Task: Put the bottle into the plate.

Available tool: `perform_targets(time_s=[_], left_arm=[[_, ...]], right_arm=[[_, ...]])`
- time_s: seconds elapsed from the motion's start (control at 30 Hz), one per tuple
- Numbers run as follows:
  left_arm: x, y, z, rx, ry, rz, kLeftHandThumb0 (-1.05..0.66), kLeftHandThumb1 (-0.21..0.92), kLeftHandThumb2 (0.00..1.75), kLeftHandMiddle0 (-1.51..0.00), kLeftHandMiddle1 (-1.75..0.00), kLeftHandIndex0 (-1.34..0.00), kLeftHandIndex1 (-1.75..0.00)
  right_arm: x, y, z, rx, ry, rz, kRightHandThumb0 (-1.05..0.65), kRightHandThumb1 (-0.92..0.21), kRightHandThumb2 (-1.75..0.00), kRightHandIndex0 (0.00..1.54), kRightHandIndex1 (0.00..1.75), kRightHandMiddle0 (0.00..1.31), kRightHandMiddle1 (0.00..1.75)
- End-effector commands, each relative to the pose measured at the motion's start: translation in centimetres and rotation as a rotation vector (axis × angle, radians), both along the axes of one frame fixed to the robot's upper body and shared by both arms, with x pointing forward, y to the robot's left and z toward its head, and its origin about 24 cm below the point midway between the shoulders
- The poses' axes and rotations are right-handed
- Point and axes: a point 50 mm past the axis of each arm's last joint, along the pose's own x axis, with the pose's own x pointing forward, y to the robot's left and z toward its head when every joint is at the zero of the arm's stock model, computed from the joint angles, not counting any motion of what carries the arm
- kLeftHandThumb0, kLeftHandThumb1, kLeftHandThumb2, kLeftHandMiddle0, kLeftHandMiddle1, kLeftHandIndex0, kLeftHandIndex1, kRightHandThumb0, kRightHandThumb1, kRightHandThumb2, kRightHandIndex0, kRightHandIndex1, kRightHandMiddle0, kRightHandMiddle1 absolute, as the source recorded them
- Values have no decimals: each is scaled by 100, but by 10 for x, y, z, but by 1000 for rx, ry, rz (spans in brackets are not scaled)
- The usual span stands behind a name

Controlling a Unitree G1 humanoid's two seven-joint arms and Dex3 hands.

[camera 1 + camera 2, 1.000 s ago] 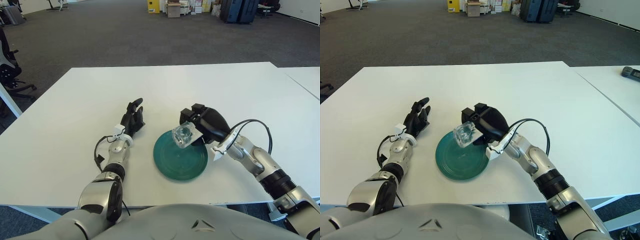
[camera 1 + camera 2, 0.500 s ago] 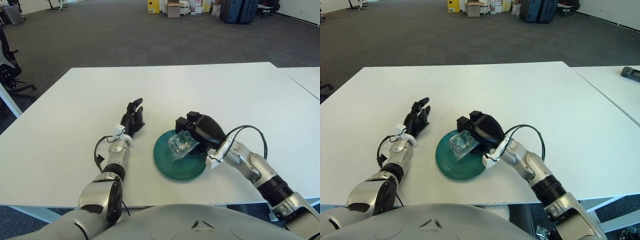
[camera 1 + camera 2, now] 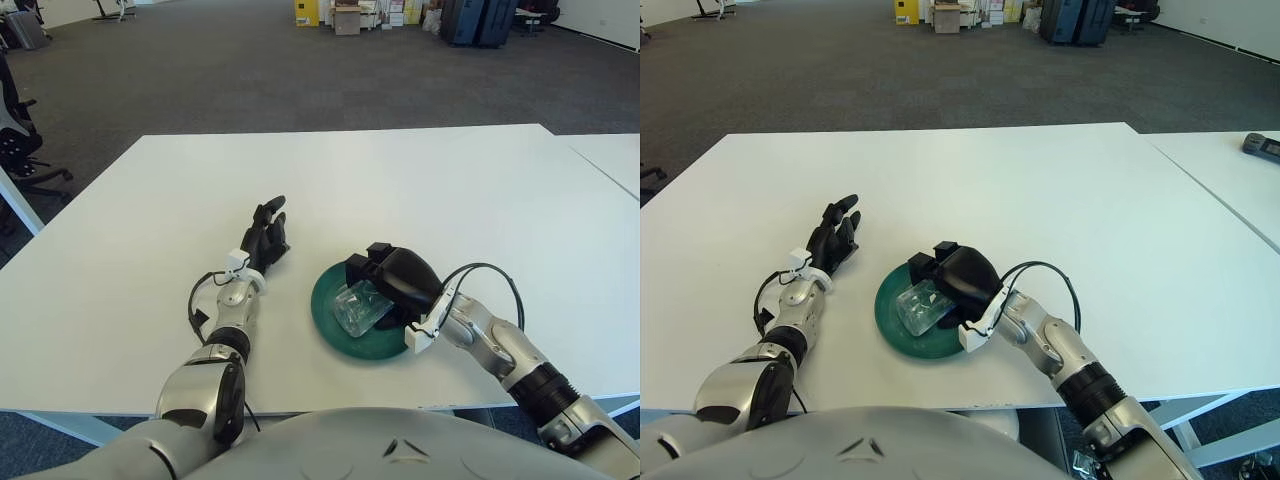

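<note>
White counter [image 3: 420, 180] set in large room with dark grey carpet [image 3: 230, 70]; boxes and dark cases stacked along far wall [image 3: 400, 15]. Green plate [image 3: 345, 340] placed near front edge of counter. Clear bottle [image 3: 358, 308] lying tilted on plate, gripped by right hand [image 3: 395, 285], fingers curled over it from above (wrist cable looped behind). Left hand [image 3: 262, 240] seen left of plate, palm facing inward, fingers extended, nothing held.
</note>
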Motion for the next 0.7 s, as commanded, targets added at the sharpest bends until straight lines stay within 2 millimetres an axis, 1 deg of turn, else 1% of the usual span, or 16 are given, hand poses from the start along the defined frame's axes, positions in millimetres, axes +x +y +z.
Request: perform_targets(time_s=[0.0, 0.17, 0.3, 0.67], left_arm=[[-24, -1, -24, -14, 127, 11, -79, 92, 94, -29, -3, 0, -69], [-24, -1, -24, -12, 125, 12, -79, 92, 94, -29, -3, 0, -70], [-25, -2, -24, -11, 123, 12, -79, 92, 94, -30, -3, 0, -71], [-25, -4, -24, -9, 128, 12, -79, 92, 94, -30, -2, 0, -73]], right_arm=[[-1, 4, -2, -9, 54, 13, -52, -18, -147, 123, 175, 71, 175], [-3, 5, -5, -20, 125, 32, -51, -20, -146, 123, 175, 70, 175], [-3, 6, -6, -37, 166, 38, -50, -24, -141, 123, 175, 67, 175], [-5, 10, -6, -41, 182, 42, -47, -31, -133, 119, 175, 61, 175]])
